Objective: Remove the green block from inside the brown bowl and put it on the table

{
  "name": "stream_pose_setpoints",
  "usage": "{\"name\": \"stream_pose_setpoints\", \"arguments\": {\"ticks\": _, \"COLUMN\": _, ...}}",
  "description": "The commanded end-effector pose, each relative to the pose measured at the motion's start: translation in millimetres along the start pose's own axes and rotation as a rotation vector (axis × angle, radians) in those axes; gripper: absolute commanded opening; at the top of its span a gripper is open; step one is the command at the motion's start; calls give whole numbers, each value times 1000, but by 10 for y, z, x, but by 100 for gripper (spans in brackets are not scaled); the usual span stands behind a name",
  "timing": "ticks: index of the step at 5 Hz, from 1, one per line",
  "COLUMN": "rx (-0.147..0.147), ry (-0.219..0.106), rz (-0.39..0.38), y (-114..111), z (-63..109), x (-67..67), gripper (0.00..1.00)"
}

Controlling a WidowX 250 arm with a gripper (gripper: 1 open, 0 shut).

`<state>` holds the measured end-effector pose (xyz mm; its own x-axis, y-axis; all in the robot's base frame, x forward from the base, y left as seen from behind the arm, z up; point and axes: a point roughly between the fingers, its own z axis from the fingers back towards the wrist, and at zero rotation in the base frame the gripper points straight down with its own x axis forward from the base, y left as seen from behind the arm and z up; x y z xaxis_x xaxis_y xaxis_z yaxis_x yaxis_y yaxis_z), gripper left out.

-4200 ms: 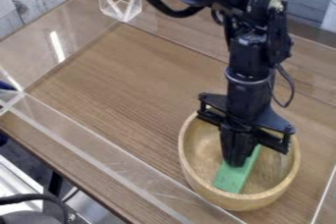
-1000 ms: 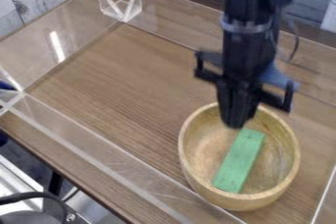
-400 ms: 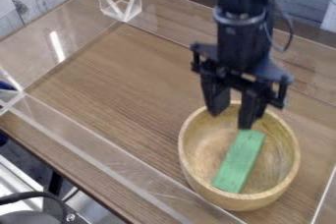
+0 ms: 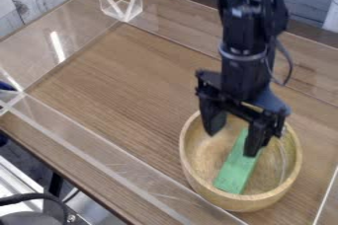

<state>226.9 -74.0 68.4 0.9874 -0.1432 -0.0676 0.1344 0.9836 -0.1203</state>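
Grainy wooden brown bowl (image 4: 199, 160), wood-grain table (image 4: 119, 86), clear glossy acrylic walls (image 4: 73, 140)

Evenly lit, bright, diffuse light, likely from overhead; no hard shadows anywhere. Soft shade only inside the brown bowl (image 4: 240, 163) under the dark end effector (image 4: 242, 134), and a faint dim band along its inner wall. White glare streaks on the clear acrylic walls (image 4: 55, 43) at left, strongest on the top edges and near the corner bracket at upper left. Low resolution, grainy, compression softening throughout; wood grain of the worktop (image 4: 126, 81) smeared to stripes. Slight motion softness on the arm's upper part near the frame top. Green block (image 4: 240, 169) saturated, edges fuzzy. Lower left corner partly dark but readable. No obvious bending at frame edges.
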Motion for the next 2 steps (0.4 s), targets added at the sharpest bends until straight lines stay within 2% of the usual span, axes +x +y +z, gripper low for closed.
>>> {"name": "stream_pose_setpoints", "arguments": {"ticks": 1, "rx": 8, "ry": -22, "rz": -13, "y": -25, "z": -73, "x": 78, "gripper": 100}}
{"name": "stream_pose_setpoints", "arguments": {"ticks": 2, "rx": 18, "ry": -8, "rz": -18, "y": -34, "z": -208, "x": 100, "gripper": 100}}
